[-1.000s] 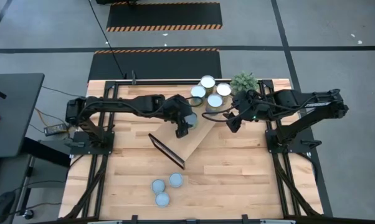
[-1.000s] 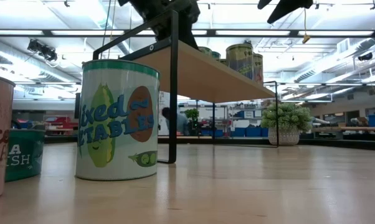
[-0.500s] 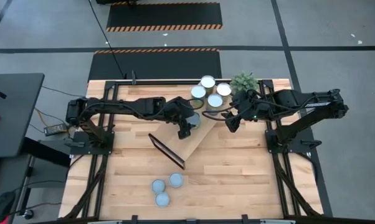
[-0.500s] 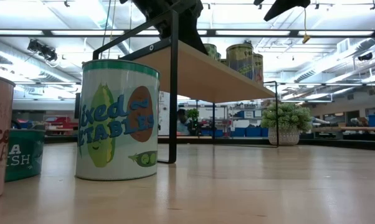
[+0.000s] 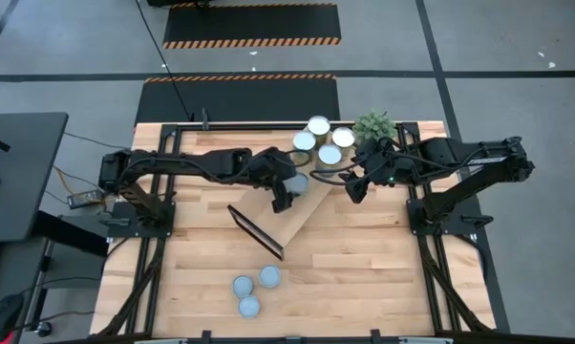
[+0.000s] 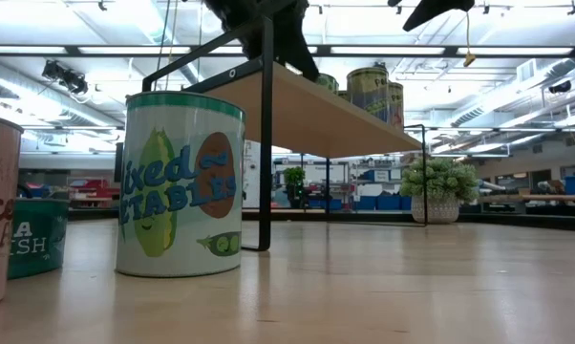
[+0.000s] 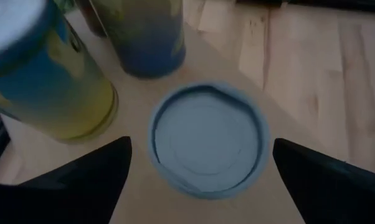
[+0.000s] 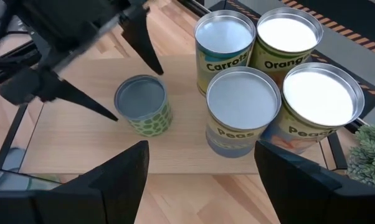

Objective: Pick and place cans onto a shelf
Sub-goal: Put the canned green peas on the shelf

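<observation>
The light-wood shelf (image 5: 311, 201) lies slanting across the table's middle. Several cans (image 5: 318, 139) stand in a cluster on its far end, by the potted plant (image 5: 373, 125). One short can with a blue-grey top (image 7: 206, 140) stands alone on the shelf beside them. My left gripper (image 5: 286, 194) hangs open over it, one finger on either side of its rim, apart from it. My right gripper (image 5: 354, 187) is open and empty, above the shelf's right end near the cluster. Three more cans (image 5: 253, 289) stand on the table near its front edge.
In the low view the three front cans (image 6: 178, 182) loom large on the tabletop, and the shelf (image 6: 316, 110) stands on dark end frames (image 6: 266, 143) above it. The plant (image 6: 438, 186) stands at the back right. The arms' dark frames flank both table sides.
My left gripper has shifted a little over the shelf toward the cluster of cans and sits slightly higher in the low view. The can under it has stayed standing on the shelf. My right gripper has edged slightly toward the table's left.
</observation>
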`<state>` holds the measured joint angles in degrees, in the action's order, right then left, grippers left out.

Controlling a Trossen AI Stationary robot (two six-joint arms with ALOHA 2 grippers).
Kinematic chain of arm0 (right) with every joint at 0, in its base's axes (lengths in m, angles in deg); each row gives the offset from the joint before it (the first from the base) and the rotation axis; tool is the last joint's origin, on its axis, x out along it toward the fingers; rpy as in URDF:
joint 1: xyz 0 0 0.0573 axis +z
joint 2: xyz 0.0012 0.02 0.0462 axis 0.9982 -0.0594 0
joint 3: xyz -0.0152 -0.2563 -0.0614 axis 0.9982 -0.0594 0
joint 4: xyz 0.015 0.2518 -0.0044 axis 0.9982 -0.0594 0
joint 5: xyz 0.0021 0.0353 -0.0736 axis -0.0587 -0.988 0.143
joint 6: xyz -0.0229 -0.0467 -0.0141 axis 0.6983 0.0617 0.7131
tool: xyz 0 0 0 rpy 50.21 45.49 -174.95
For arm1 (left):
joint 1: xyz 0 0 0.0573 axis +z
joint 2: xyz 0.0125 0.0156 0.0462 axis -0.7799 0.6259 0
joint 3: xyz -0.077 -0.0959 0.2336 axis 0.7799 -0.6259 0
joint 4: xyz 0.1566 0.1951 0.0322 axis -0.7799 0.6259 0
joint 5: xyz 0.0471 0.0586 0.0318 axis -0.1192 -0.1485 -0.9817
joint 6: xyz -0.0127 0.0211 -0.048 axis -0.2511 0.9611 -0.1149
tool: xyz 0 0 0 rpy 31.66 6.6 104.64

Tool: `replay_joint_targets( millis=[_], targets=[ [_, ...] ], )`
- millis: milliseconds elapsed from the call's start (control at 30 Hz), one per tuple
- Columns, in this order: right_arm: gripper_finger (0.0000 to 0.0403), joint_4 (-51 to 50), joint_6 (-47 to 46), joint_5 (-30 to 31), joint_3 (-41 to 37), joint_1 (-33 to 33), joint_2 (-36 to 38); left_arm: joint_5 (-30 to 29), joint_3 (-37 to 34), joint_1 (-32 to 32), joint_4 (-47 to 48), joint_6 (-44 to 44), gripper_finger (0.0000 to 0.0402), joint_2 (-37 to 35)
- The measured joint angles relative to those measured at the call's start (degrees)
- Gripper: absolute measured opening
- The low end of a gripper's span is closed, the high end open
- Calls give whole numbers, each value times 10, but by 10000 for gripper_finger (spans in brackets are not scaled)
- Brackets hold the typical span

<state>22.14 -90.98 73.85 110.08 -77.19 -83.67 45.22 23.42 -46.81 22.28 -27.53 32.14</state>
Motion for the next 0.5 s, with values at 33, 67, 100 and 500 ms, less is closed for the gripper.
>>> replay_joint_targets(
  millis=[33,67,100,500],
  targets=[
    [297,0,0,0,0,0,0,0,3,-2,5,0,396,-5],
    [297,0,0,0,0,0,0,0,7,-2,11,2,396,-8],
    [297,0,1,0,0,0,0,1,13,-2,16,7,396,-11],
    [297,6,0,0,0,0,0,-2,29,-4,150,57,396,-22]
  ],
)
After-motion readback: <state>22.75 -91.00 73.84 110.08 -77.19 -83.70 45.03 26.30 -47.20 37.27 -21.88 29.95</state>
